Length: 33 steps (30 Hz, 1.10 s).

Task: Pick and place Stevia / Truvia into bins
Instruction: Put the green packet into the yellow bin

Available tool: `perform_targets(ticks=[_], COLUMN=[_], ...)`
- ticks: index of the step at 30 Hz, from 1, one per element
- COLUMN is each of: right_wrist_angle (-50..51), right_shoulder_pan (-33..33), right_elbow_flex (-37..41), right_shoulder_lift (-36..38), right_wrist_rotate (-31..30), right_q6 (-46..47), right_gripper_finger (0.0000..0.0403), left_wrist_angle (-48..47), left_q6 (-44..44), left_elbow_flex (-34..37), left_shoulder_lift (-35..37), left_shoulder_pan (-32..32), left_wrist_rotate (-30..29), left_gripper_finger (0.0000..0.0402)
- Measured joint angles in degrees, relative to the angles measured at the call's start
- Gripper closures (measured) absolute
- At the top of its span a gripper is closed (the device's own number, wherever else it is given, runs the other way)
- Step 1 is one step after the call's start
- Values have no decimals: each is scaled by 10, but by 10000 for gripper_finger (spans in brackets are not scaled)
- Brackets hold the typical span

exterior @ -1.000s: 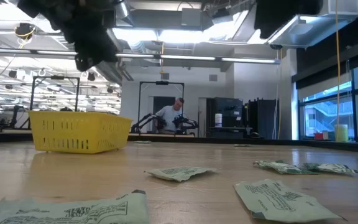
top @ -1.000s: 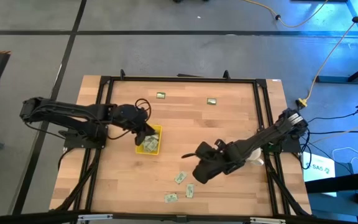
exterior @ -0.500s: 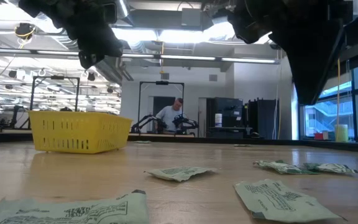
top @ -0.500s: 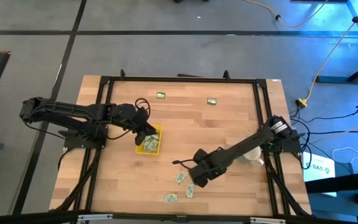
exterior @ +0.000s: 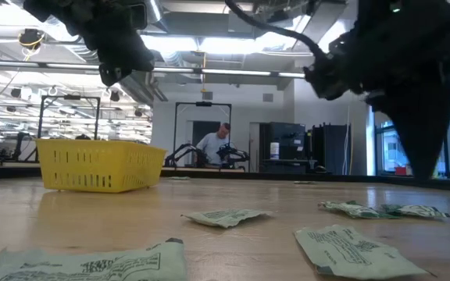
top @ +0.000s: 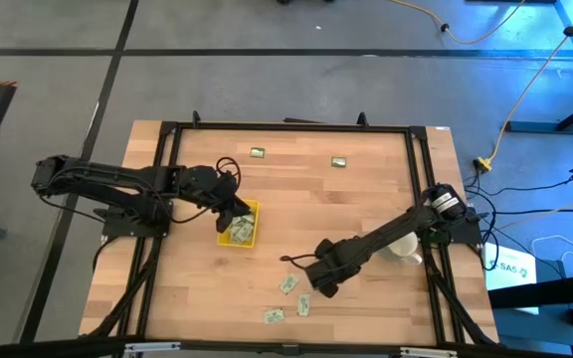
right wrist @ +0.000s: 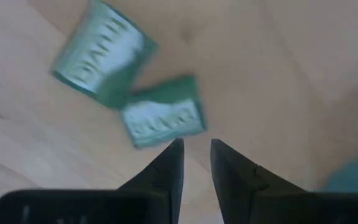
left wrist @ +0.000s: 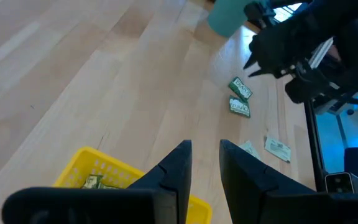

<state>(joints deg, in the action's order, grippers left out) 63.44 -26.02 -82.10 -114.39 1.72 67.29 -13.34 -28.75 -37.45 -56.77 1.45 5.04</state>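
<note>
Several pale green and white sachets lie flat on the wooden table near its near edge [top: 288,283], [top: 303,305], [top: 274,316]. Two more lie near the far edge [top: 258,153], [top: 338,161]. The yellow tray [top: 251,211] stands left of centre with sachets in it [left wrist: 93,181]. My left gripper [top: 233,213] [left wrist: 205,152] hovers part open over the tray, holding nothing. My right gripper [top: 313,284] [right wrist: 196,144] is part open and points down just above the table. It is next to two sachets [right wrist: 163,117], [right wrist: 103,53] and touches neither.
A mug [top: 403,246] stands by the table's right edge, under the right arm. A black frame rail [top: 286,127] runs around the table. Bare wood lies between the tray and the far sachets. A person shows far off in the room [exterior: 213,144].
My right gripper has come down and moved a little toward the table's near edge, close over the loose sachets, with its arm stretched out lower. The sachets and the tray have stayed in place.
</note>
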Motion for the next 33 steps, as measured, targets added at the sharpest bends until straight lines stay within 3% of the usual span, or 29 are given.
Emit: perform_targets(ticks=[6,15,25,33], right_wrist_angle=[-63,-64,-91,-92], right_shoulder_pan=[0,0,-2,-12], right_elbow_flex=[1,1,1,30], right_shoulder_lift=[0,0,0,0], right_wrist_rotate=[-3,-11,-20,-10], right_q6=[0,-1,0,1], right_gripper_finger=[320,318,253,257], left_wrist_angle=[0,-1,-1,-1], left_q6=[0,0,15,15], left_elbow_flex=[0,0,0,0], left_shoulder_lift=[0,0,0,0], left_shoulder_pan=[0,0,0,0], left_wrist_rotate=[0,0,-1,-2], left_gripper_finger=[324,325,326,323])
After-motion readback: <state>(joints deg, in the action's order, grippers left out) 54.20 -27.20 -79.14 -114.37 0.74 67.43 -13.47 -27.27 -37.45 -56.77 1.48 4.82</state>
